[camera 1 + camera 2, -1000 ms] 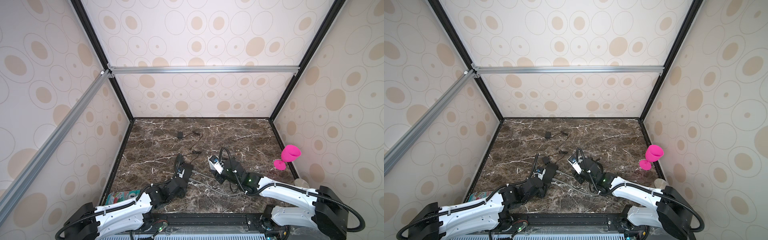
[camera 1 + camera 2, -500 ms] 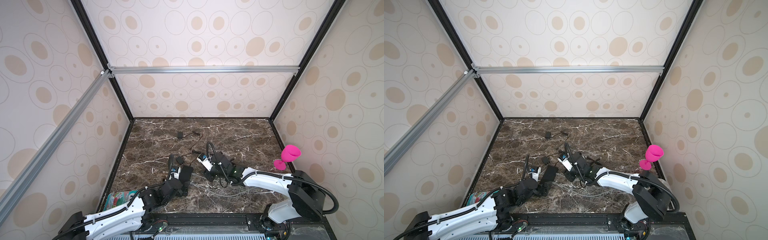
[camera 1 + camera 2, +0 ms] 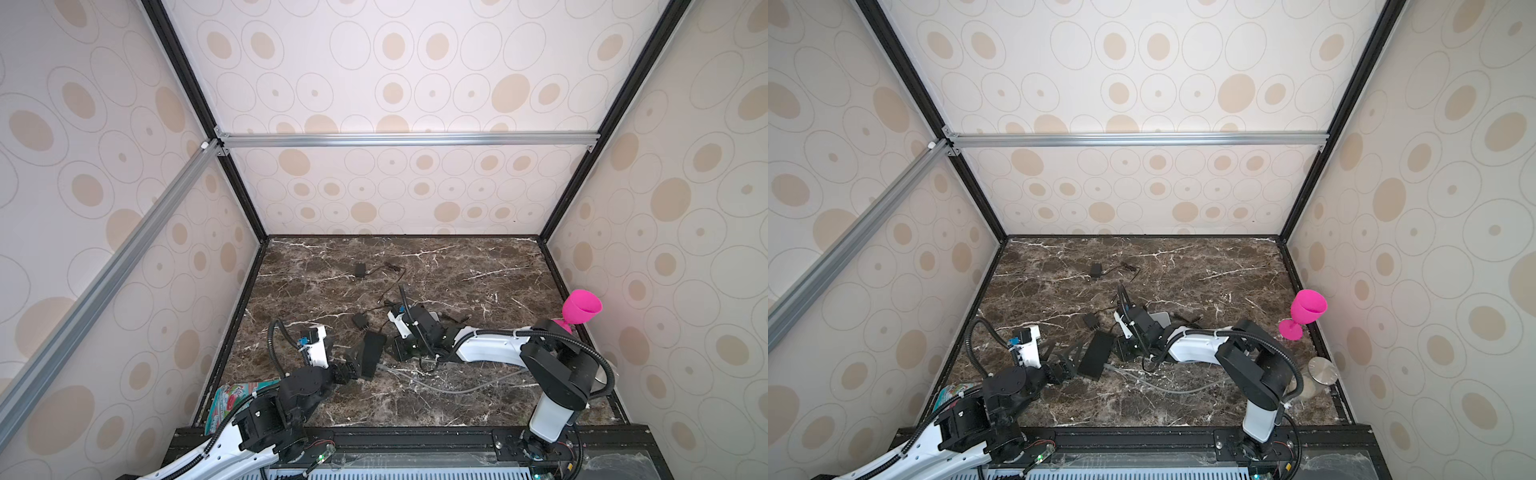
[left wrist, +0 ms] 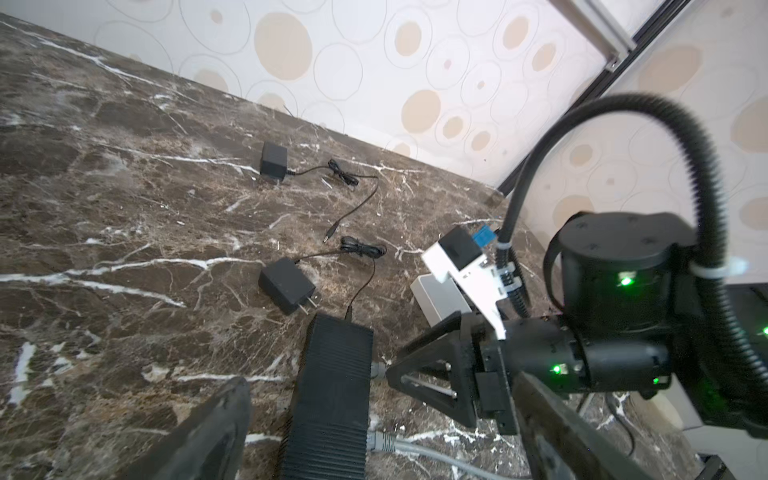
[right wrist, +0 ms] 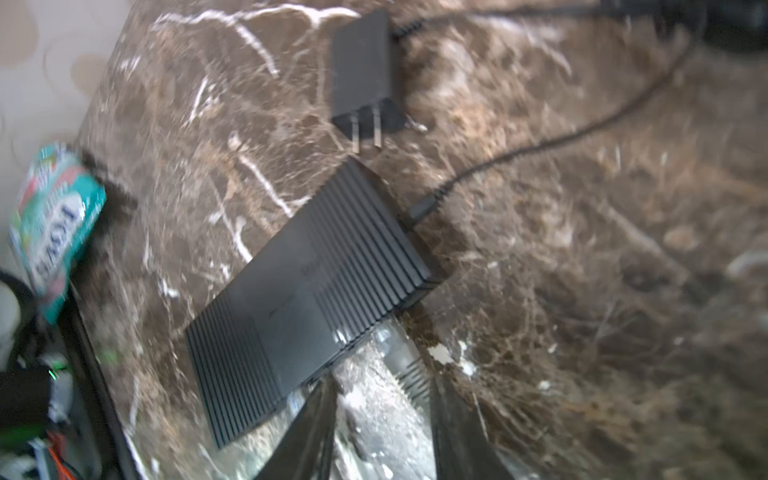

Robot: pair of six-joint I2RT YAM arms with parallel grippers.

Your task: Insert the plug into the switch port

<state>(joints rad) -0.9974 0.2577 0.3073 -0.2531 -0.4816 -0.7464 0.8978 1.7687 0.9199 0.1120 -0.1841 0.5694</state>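
Plug (image 4: 376, 368): grey, noted in the left wrist view butted against the long side of the black switch (image 4: 332, 395), which lies flat on the marble table (image 4: 124, 208). The tip of the right gripper (image 4: 390, 374) is seen at the plug. A grey cable (image 4: 436, 455) is met further along the same side, and a black lead (image 4: 348, 312) is entered at the switch's end. The left gripper (image 4: 381, 380) is spread wide, its fingers (image 4: 208, 432) standing clear on either side of the switch, and nothing is held. In the right wrist view, which is blurred, the plug (image 5: 395, 345) is framed between the narrowed fingers (image 5: 307, 436) of the right gripper (image 5: 380, 382) and is taken to be gripped. Its nose is pressed to the switch (image 5: 307, 299), but whether it is latched home cannot be told. In both top views the switch (image 3: 372, 355) (image 3: 1096, 355) is found near the front middle of the table, flanked closely by the right gripper (image 3: 397, 353) and the left gripper (image 3: 1065, 351). Approach and alignment are judged done. Seating is still to be confirmed, then release and withdrawal. Against a second ago, the right gripper has been carried leftward to the switch with its arm folded at the elbow. The left jaws have been opened and that arm drawn back.
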